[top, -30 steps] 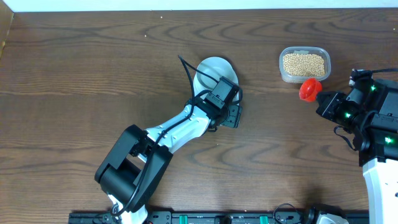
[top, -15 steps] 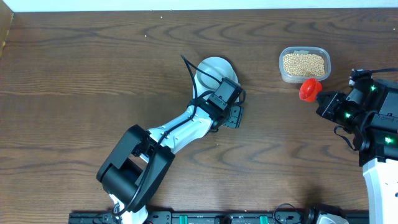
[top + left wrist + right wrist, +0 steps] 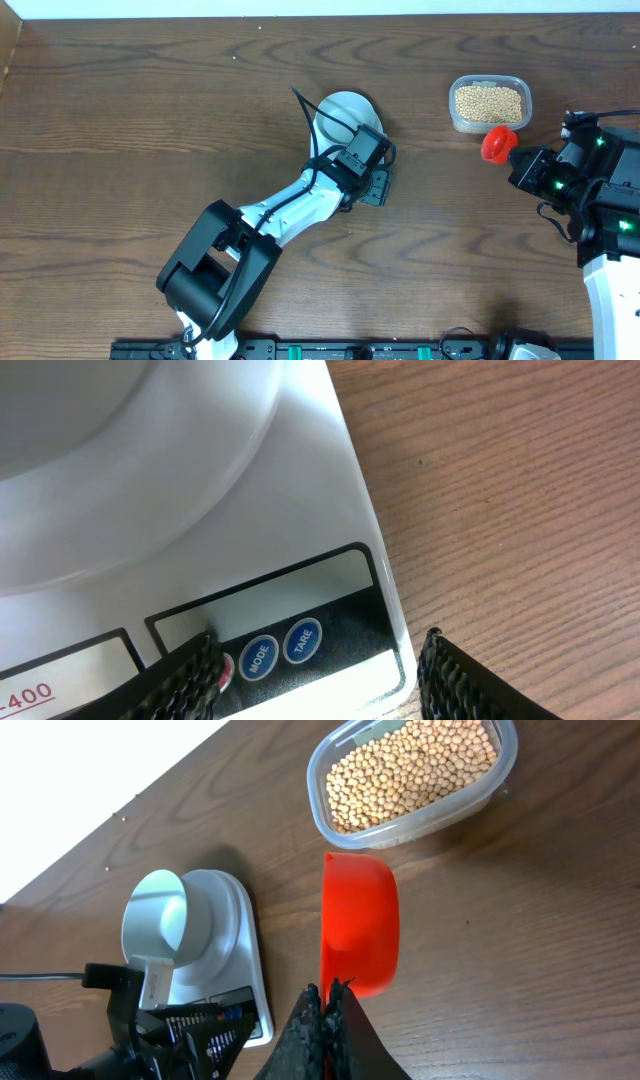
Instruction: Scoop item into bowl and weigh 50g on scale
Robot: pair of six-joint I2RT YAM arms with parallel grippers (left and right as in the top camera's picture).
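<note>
The pale bowl (image 3: 345, 110) stands on the white scale (image 3: 330, 540) and looks empty in the right wrist view (image 3: 155, 915). My left gripper (image 3: 322, 675) is open and low over the scale's front edge. One finger (image 3: 195, 675) is at a red button beside the MODE and TARE buttons, and the other is past the scale's right corner over the wood. In the overhead view it (image 3: 372, 185) hides most of the scale. The beans (image 3: 488, 102) fill a clear tub (image 3: 330, 815). My right gripper (image 3: 328, 1005) is shut on a red scoop (image 3: 360, 925) just in front of the tub.
The dark wood table (image 3: 150, 120) extends to the left and front. A black cable (image 3: 300, 110) arcs from the left arm beside the bowl. The right arm's forearm (image 3: 610, 200) sits at the right edge.
My left gripper has barely moved. The right arm and red scoop have not moved.
</note>
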